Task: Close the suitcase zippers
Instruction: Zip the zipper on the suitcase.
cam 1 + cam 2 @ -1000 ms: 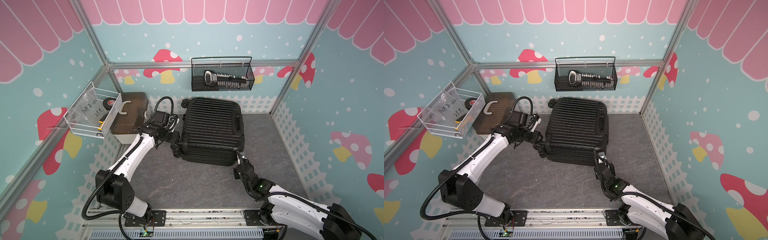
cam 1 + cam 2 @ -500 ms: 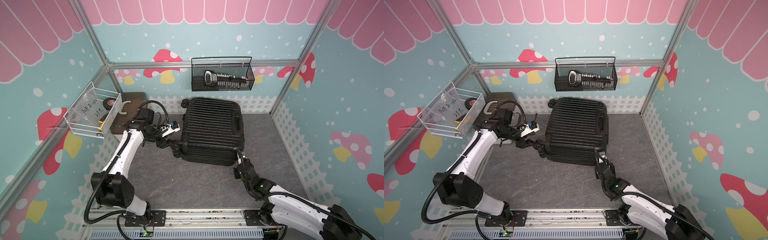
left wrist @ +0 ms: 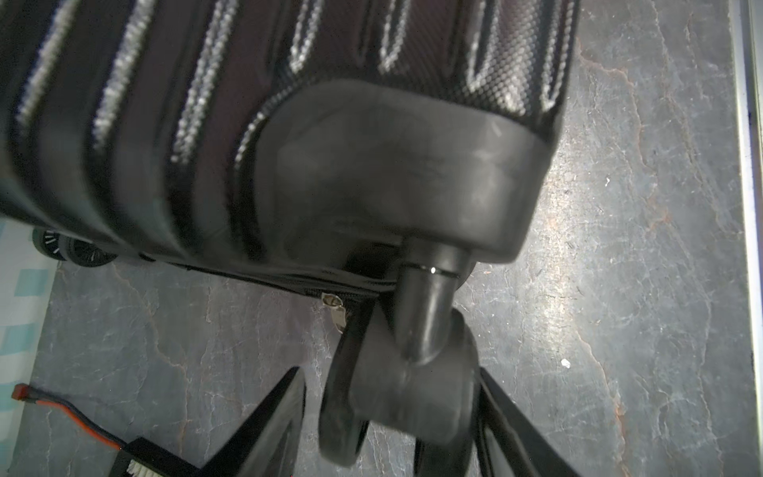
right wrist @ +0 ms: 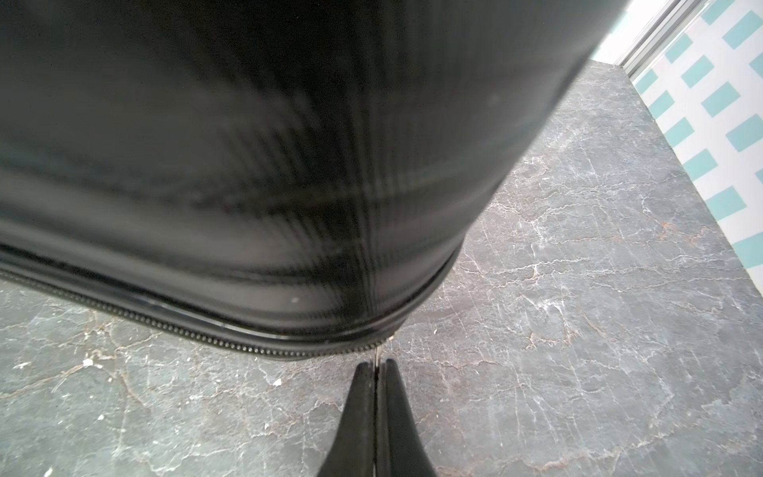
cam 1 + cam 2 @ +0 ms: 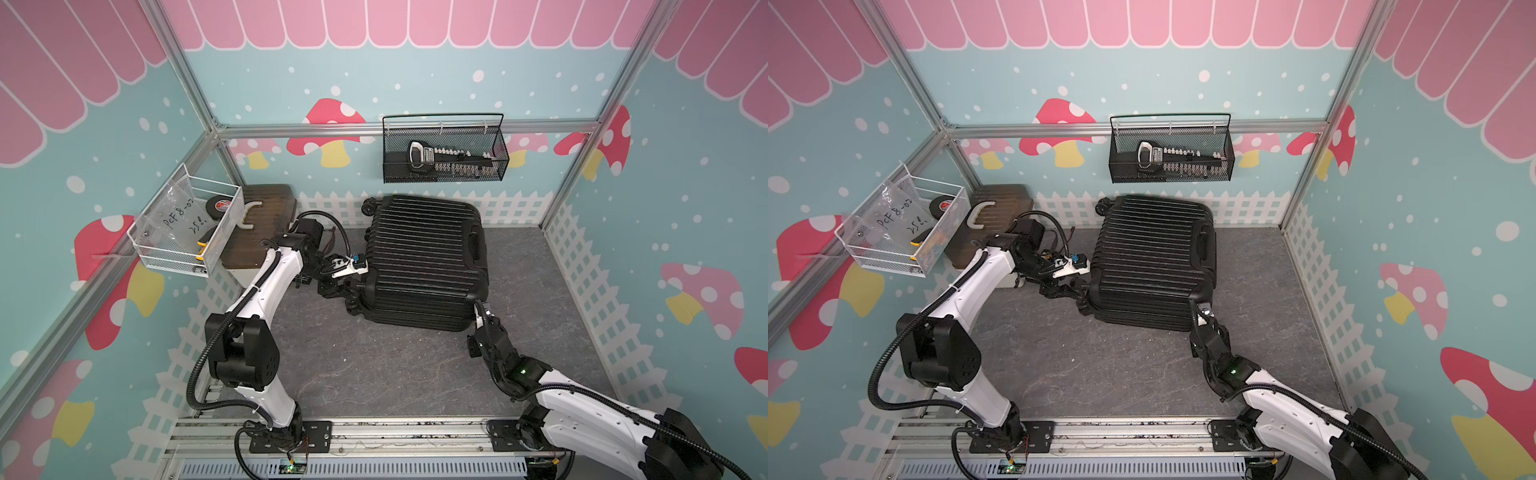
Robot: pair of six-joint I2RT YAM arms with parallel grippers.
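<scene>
The right end effector (image 4: pixel 375 369) has its two fingers pressed flat together, pinching the thin metal zipper pull tab (image 4: pixel 378 351) that hangs from the seam at a rounded corner of the suitcase (image 4: pixel 247 144). From that pinch the zipper track (image 4: pixel 173 328) runs off along the rim as a fine line of teeth, just above the grey stone-patterned surface (image 4: pixel 578 289). In both top views this end effector (image 5: pixel 482 311) (image 5: pixel 1200 309) sits at the near right corner of the case, and its arm reaches in low from the right end of the front rail.

The left end effector (image 3: pixel 388 371) is spread, with its fingers (image 3: pixel 268 417) on either side of a black spinner wheel (image 3: pixel 396 396) at the near left corner of the case. A gap shows between one finger and the wheel. On the other side I cannot tell whether they touch. Just beside the wheel's stem, a second small metal pull (image 3: pixel 333 303) sits on the seam.

The suitcase lies flat with its ribbed shell up, toward the back of the surface and close to the white picket-fence strip along the back wall. Its wheels point left and its side handle (image 5: pixel 473 245) faces right. In the back left corner stands a white box with a brown lid (image 5: pixel 266 216). A white wire basket (image 5: pixel 224 232) on the left wall holds a roll of tape (image 5: pixel 220 204), and a black mesh basket (image 5: pixel 395 137) hangs on the back wall above the case
</scene>
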